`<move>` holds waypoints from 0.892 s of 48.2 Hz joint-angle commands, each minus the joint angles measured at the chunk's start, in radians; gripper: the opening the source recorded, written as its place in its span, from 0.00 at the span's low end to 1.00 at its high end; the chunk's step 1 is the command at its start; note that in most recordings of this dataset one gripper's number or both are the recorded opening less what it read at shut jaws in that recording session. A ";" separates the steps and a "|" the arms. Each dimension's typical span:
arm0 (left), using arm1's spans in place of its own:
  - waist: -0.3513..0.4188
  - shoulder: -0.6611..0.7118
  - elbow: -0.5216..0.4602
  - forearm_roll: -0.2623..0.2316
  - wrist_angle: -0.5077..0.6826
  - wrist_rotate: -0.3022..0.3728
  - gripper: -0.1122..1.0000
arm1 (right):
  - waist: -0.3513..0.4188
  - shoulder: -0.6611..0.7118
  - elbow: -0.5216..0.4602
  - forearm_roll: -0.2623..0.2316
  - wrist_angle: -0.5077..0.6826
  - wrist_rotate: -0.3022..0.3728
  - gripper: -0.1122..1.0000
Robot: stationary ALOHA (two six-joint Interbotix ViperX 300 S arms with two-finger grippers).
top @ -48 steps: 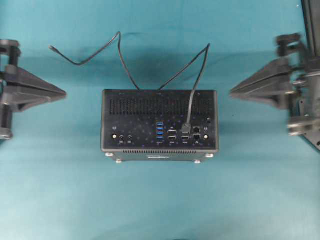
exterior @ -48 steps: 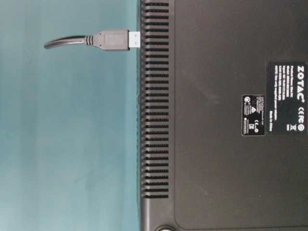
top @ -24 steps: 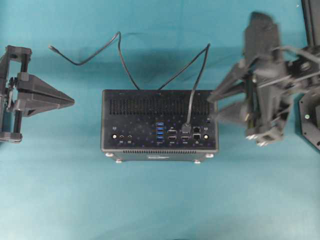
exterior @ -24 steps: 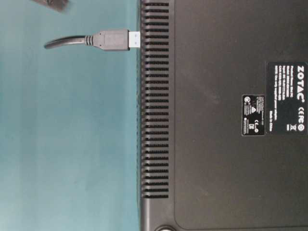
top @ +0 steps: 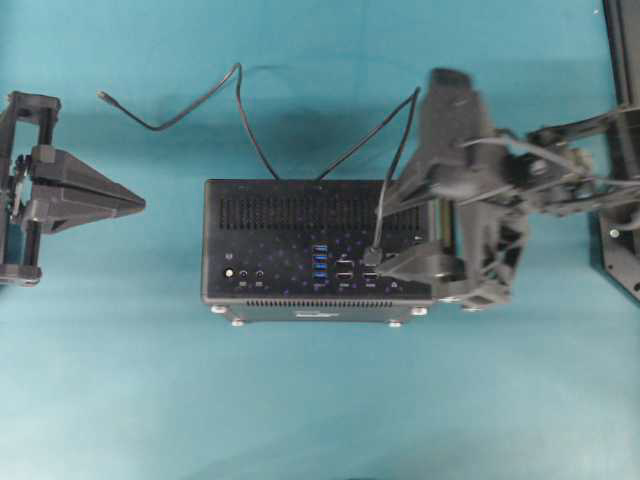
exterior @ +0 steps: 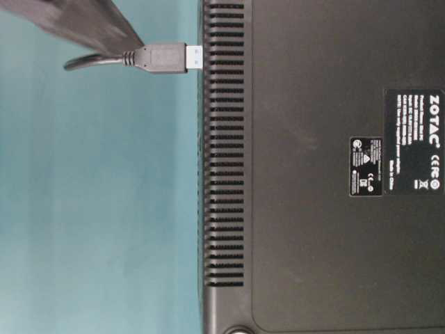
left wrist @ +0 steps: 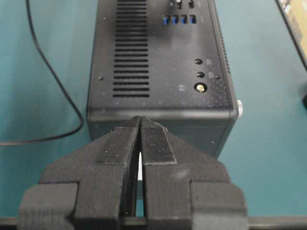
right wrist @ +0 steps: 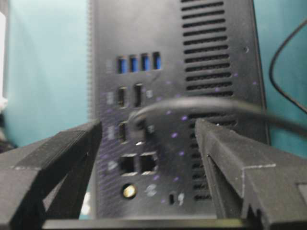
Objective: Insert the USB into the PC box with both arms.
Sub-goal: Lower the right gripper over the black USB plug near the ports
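Note:
The black PC box [top: 290, 240] lies port-side up mid-table. The dark grey USB [top: 372, 256] stands in a socket near its right end, a strip of its silver metal showing at the panel in the table-level view, USB [exterior: 163, 58]. Its black cable [top: 400, 150] loops off behind the box. My right gripper [top: 382, 238] hangs open over that end, its fingers either side of the USB [right wrist: 139, 125] without touching it; one finger [exterior: 76, 21] comes down by the cable. My left gripper [top: 143, 203] is shut on nothing, left of the box, pointing at its end face [left wrist: 158, 129].
The cable's slim far tip [top: 102, 95] lies on the teal cloth at the back left. Blue ports [top: 320, 262] sit mid-panel, a vent grille [top: 300, 210] behind them. Part of a black arm base [top: 620, 240] stands at the right edge.
My right gripper has opened and swung in from the right edge to over the box's right end, straddling the USB. My left gripper edged toward the box, then held.

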 commanded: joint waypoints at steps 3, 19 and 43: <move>-0.003 0.002 -0.014 0.000 -0.005 -0.002 0.10 | 0.003 0.015 -0.048 -0.008 0.026 0.008 0.83; -0.002 0.000 -0.015 0.000 -0.006 -0.003 0.10 | 0.005 0.025 -0.069 -0.008 0.034 0.006 0.72; -0.003 0.000 -0.009 0.000 -0.006 -0.003 0.10 | 0.009 0.046 -0.069 -0.008 0.034 0.003 0.64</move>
